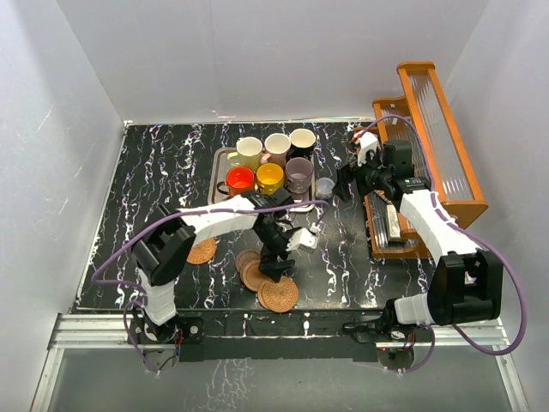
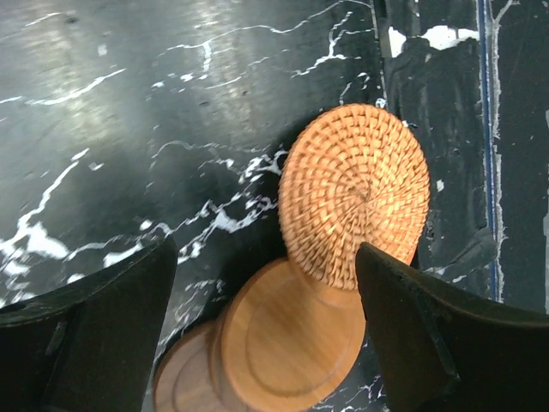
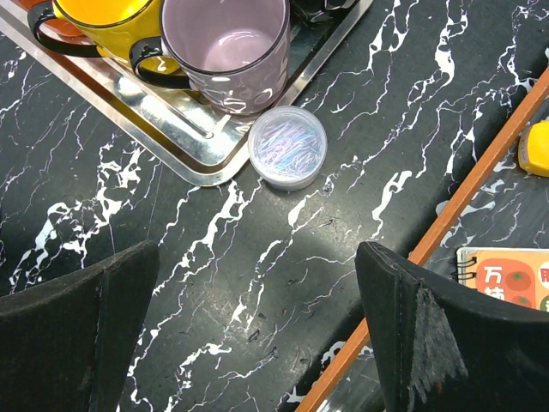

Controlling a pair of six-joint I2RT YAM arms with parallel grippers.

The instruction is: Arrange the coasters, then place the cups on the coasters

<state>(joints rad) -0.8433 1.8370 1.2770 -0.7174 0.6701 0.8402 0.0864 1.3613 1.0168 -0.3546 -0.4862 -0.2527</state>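
Note:
Several cups stand on a steel tray [image 1: 218,165]: cream-yellow [image 1: 250,152], pink [image 1: 277,146], black [image 1: 302,140], red-orange [image 1: 239,179], yellow-orange [image 1: 269,177] and purple-grey [image 1: 298,174]. Near the front edge lie a wicker coaster [image 1: 279,294] and several overlapping wooden coasters [image 1: 253,275]; another wicker coaster [image 1: 202,251] lies to their left. My left gripper [image 2: 266,335] hangs open over the upper wooden coaster [image 2: 292,335], beside the wicker coaster [image 2: 356,193] that overlaps it. My right gripper [image 3: 257,335] is open above bare table, near the purple-grey cup [image 3: 227,47].
A small clear lidded jar [image 3: 287,146] sits just off the tray's corner [image 3: 176,137]. A wooden rack [image 1: 429,146] with ribbed glass panels and books fills the right side; its orange edge [image 3: 446,223] runs close to my right finger. White walls enclose the table.

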